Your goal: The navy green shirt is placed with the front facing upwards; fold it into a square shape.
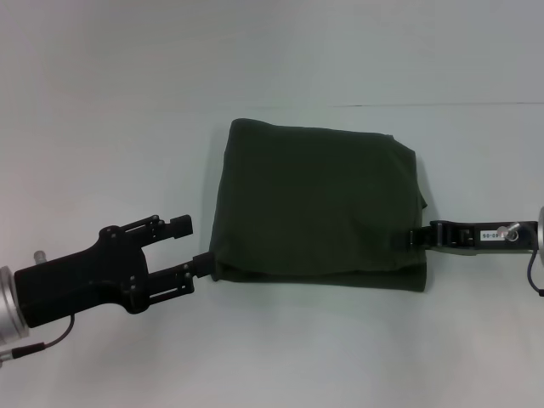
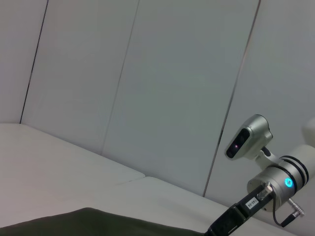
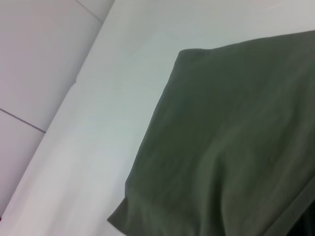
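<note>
The navy green shirt (image 1: 316, 204) lies folded into a rough square in the middle of the white table (image 1: 280, 357). Only plain fabric faces up; the lettering and the neck label are hidden. My left gripper (image 1: 192, 245) is open at the shirt's near left corner, with its lower fingertip above the corner. My right gripper (image 1: 415, 238) is at the shirt's right edge, low on the table. The shirt also shows in the left wrist view (image 2: 98, 223) and fills much of the right wrist view (image 3: 231, 147).
The white table spreads bare on all sides of the shirt. A pale panelled wall (image 2: 162, 88) stands behind the table. The right arm's wrist (image 2: 275, 182) shows in the left wrist view.
</note>
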Action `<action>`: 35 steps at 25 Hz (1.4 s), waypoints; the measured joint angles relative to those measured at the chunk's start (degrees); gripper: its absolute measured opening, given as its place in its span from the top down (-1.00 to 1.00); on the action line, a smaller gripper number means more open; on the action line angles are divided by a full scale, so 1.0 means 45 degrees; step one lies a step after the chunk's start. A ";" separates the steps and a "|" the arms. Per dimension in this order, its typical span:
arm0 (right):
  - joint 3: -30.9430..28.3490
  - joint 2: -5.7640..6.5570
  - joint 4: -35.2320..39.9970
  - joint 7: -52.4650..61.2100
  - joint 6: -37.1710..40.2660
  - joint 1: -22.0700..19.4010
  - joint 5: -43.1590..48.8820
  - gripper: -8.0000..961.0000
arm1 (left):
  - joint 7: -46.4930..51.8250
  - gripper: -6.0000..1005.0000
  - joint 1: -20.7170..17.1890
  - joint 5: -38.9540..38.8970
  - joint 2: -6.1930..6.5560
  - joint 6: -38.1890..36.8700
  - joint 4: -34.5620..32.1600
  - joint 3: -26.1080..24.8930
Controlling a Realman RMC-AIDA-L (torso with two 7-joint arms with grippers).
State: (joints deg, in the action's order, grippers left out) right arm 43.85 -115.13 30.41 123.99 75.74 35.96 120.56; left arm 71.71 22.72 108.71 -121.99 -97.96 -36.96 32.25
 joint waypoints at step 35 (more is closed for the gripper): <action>-0.2564 0.0529 0.1596 0.0703 -0.1053 -0.0774 -0.0186 0.13 | 0.0018 -0.45 0.0529 -0.0040 -0.0005 0.0677 0.0069 0.0017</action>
State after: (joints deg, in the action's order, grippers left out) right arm 32.31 -112.74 37.59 127.15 71.00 32.48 119.73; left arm 71.80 25.09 108.53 -122.01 -94.91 -36.64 32.33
